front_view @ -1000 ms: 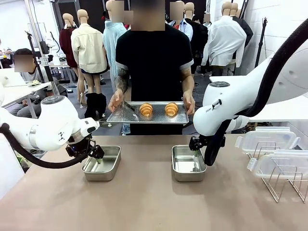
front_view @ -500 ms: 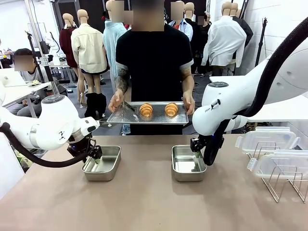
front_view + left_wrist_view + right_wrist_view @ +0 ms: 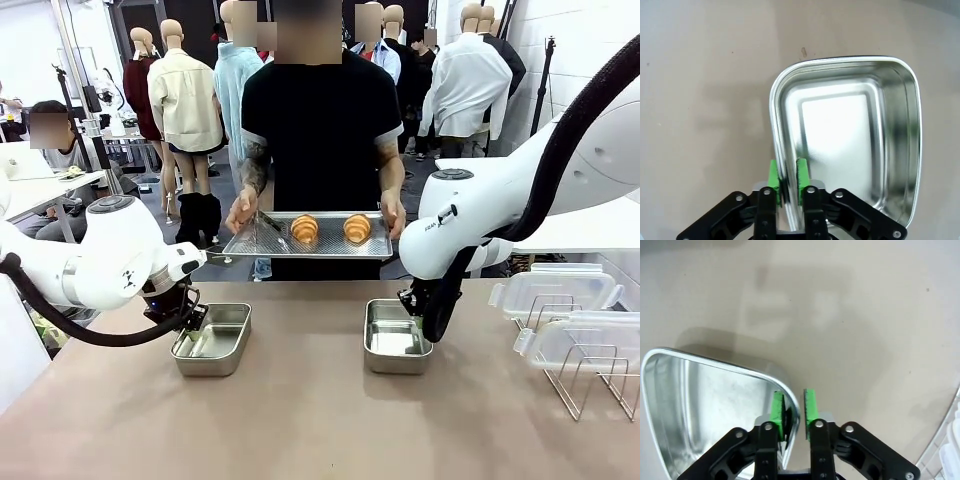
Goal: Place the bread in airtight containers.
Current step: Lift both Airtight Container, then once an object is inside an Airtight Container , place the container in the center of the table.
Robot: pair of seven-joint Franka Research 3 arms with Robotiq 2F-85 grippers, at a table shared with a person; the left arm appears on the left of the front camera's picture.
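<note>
Left tool (image 3: 787,172) is closing on left pan (image 3: 840,135) rim; right tool (image 3: 794,407) is closing on right pan (image 3: 705,405) rim.

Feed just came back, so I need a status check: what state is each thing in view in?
Left pan: empty, lid off.
Right pan: empty, lid off.
Left gripper: closing on the left pan's wall.
Right gripper: closing on the right pan's wall.
Croissants: lying on the tray.
Tray: held up by the person's hands.
Lids: off, at the wire rack.
</note>
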